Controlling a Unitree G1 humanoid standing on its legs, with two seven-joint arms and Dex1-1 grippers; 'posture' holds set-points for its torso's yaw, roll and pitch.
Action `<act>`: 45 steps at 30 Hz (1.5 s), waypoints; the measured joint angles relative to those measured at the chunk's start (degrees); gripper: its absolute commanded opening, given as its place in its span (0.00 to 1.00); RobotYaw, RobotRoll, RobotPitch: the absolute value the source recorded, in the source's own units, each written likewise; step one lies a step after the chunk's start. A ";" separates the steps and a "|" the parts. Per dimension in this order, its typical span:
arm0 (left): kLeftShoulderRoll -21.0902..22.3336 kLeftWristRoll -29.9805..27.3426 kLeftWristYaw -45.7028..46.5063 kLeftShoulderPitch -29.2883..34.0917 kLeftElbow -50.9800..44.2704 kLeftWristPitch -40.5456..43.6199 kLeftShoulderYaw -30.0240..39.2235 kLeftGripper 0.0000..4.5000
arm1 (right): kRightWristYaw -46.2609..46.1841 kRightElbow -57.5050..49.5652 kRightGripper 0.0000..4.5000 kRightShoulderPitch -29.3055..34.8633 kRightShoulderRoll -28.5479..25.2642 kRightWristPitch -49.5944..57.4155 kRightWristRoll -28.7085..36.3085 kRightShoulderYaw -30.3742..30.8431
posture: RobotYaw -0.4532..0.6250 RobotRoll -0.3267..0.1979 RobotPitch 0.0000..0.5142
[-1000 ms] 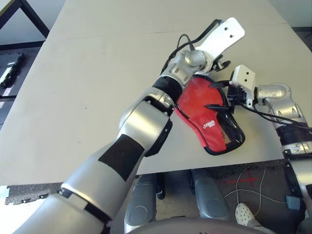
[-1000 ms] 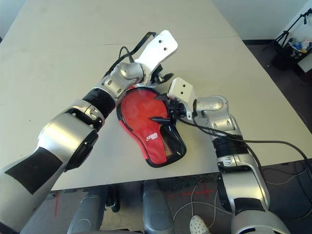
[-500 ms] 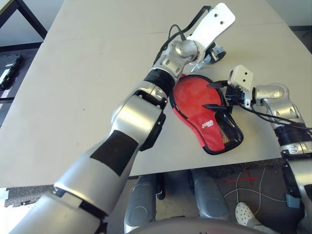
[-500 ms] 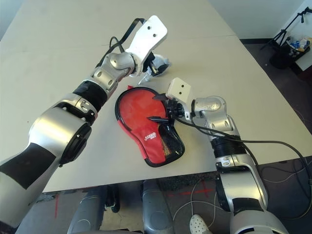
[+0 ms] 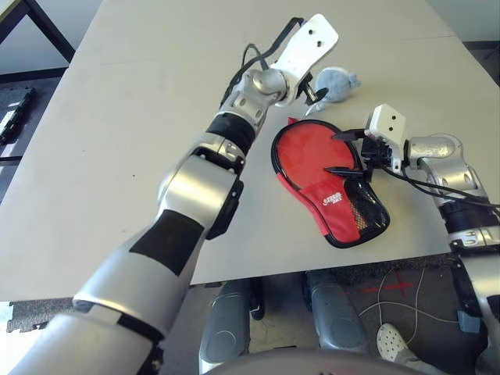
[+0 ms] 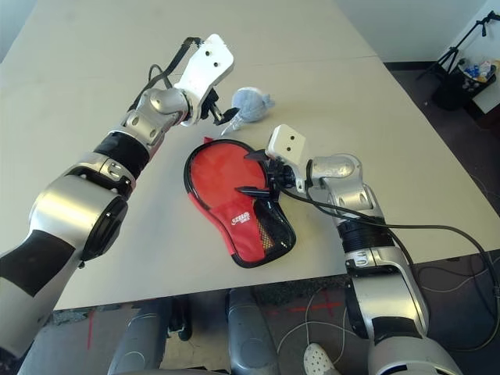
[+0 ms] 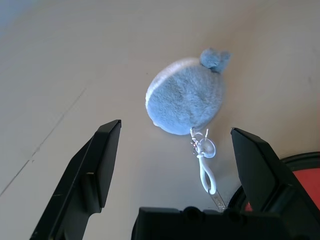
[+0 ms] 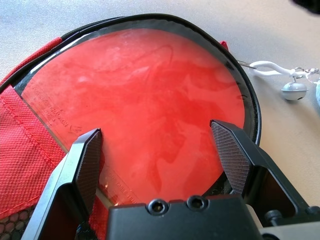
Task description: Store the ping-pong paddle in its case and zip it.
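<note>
Right wrist view: paddle lying in its case

Showing ping-pong paddle (image 8: 145, 100) resting inside the case (image 5: 332, 187) on the counter (image 5: 141, 117). Right tool (image 8: 160, 155) hovering spread wide, gripping nothing. Left tool (image 7: 175, 170) gaping wide, empty, facing a grey plush keychain (image 7: 185, 95).

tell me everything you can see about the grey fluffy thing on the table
The grey fluffy thing is a soft, rounded, plush-looking lump with a small tuft at one end. A white cord with a little silver bell hangs off its edge and runs toward the red case. It lies flat on the table just beyond the case, in front of the open left tool, untouched.
</note>
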 measured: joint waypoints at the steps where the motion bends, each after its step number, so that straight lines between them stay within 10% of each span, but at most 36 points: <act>1: -0.10 0.03 0.00 0.33 0.01 0.29 -0.02 0.99 | 0.00 0.00 1.00 0.00 0.00 0.00 0.00 0.00 | 0.29 0.62 0.52; 27: 1.63 -1.63 -4.17 4.32 -3.48 5.09 2.15 0.99 | -0.03 -0.71 1.00 0.23 0.13 0.66 0.00 0.01 | 0.29 0.62 0.53; 45: 15.87 -3.18 -18.74 21.69 -37.05 21.67 0.18 0.99 | -0.03 -0.04 1.00 -0.18 0.58 0.51 -0.05 0.17 | 0.32 0.62 0.49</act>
